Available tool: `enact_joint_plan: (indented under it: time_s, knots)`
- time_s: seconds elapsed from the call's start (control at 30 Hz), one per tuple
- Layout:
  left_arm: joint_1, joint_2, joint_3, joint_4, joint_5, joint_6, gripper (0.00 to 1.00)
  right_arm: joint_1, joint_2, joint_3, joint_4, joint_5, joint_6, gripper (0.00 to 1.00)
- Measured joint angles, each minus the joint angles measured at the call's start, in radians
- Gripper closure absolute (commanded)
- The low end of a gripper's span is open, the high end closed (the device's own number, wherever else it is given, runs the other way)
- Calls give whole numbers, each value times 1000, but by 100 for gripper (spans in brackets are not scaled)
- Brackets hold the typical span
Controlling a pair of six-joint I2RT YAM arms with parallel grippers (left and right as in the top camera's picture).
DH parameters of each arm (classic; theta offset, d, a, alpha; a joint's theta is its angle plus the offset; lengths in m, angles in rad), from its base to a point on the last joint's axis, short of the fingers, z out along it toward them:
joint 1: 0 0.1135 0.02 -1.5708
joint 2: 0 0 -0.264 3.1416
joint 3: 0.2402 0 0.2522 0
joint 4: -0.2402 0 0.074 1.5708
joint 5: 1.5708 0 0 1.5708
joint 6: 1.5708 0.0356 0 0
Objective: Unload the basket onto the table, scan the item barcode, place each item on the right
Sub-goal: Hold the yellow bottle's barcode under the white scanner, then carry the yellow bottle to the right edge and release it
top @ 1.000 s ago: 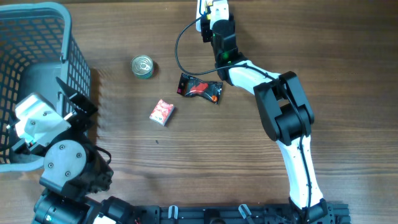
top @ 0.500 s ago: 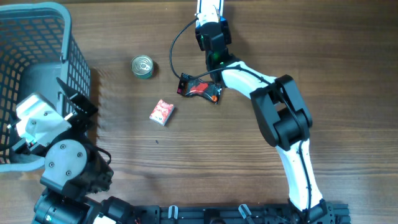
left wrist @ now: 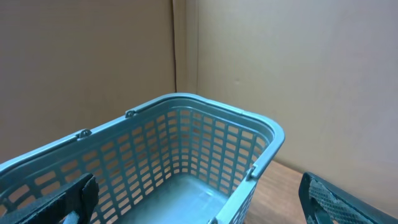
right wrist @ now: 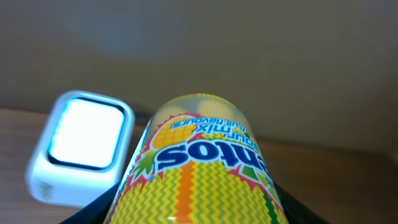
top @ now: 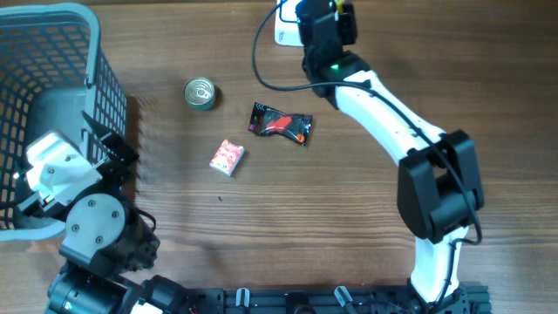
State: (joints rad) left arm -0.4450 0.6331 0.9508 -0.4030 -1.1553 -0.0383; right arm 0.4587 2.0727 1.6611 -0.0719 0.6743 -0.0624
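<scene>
1. Brown wood made up the surface (top: 288, 227), with plain tan board as the backdrop in both wrist views.
2. A white scanner (right wrist: 81, 149) with a glowing window lay at the top edge of the overhead frame. The yellow can (right wrist: 205, 168), printed with pineapples, was held just beside it, at mid-frame in the right wrist view. My reading is that it was being lifted away from the scanner.
3. No barcode showed on the can's visible face, but it was probably done at the scanner.
4. The right pincer (right wrist: 198, 214) was partly closed around the yellow can, a dark finger on either side.
5. The left pincer (left wrist: 199, 202) stood wide apart and held nothing. It hung over the blue basket (left wrist: 186, 155) at the overhead frame's upper left, likely parked clear of the work.
6. A small tin (top: 200, 93), a dark snack packet (top: 281, 122) and a pink packet (top: 227, 157) lay loose at mid-frame, seemingly waiting their turn.
</scene>
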Motion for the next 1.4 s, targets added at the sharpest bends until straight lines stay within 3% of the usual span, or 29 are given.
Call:
enact_joint_plan:
  time_s: [0.37,0.73,1.07,1.4]
  knots:
    - [0,0,0,-10,0,0,0,-277,-26,0,-391,-20,264,58]
    - [0,0,0,-10,0,0,0,-647,-29,0,-627,-204,451,60]
    - [0,0,0,-10,0,0,0,-972,-29,0,-708,-443,515,59]
    - [0,0,0,-10,0,0,0,-1235,-30,0,-718,-533,525,57]
